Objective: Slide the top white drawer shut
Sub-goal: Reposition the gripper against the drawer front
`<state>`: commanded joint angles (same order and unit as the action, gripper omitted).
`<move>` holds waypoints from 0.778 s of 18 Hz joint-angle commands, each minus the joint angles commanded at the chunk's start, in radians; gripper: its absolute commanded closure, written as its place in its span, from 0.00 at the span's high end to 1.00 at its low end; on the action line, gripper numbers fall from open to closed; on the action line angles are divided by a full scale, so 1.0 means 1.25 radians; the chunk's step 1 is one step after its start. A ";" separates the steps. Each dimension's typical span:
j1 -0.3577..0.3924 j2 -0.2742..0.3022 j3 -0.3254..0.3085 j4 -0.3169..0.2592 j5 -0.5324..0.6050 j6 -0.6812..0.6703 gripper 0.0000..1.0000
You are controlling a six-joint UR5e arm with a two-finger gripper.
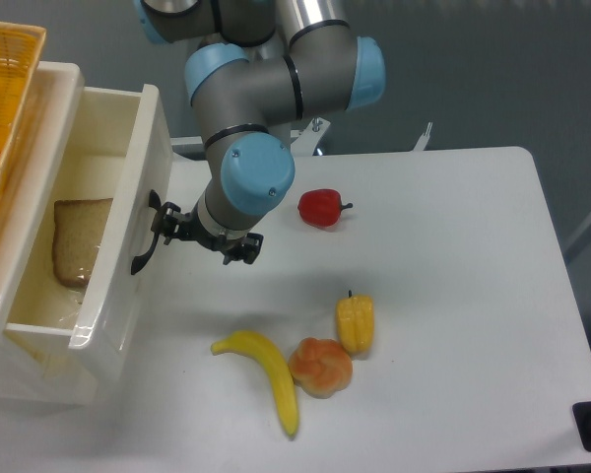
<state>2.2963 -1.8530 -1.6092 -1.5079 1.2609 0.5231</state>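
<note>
At the left edge of the table (453,246), the top drawer (113,246) is seen pulled partly out of the cabinet, its flat front turned toward the arm. A slice of bread (77,239) is lying on the drawer's floor. The gripper (158,222) is pressed against the drawer front at the black handle (142,241). The fingers are wide apart, and they can be seen below the wrist. An orange basket (5,69) is perched on the cabinet top. On the table, well apart from the drawer, a red pepper (321,207), a yellow pepper (355,322), a banana (266,374) and a bun (321,367) are laid out.
</note>
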 joint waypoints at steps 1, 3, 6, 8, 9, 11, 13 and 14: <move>0.005 0.000 0.013 -0.005 0.001 -0.001 1.00; 0.027 0.000 0.029 -0.035 0.001 0.005 1.00; 0.041 0.000 0.037 -0.039 0.004 0.006 1.00; 0.054 -0.001 0.044 -0.039 0.005 0.006 1.00; 0.058 -0.004 0.045 -0.039 0.006 0.006 1.00; 0.057 -0.007 0.044 -0.037 0.006 0.006 1.00; 0.055 -0.011 0.044 -0.032 0.006 0.005 1.00; 0.055 -0.013 0.043 -0.032 0.006 0.005 1.00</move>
<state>2.3654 -1.8699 -1.5554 -1.5478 1.2686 0.5292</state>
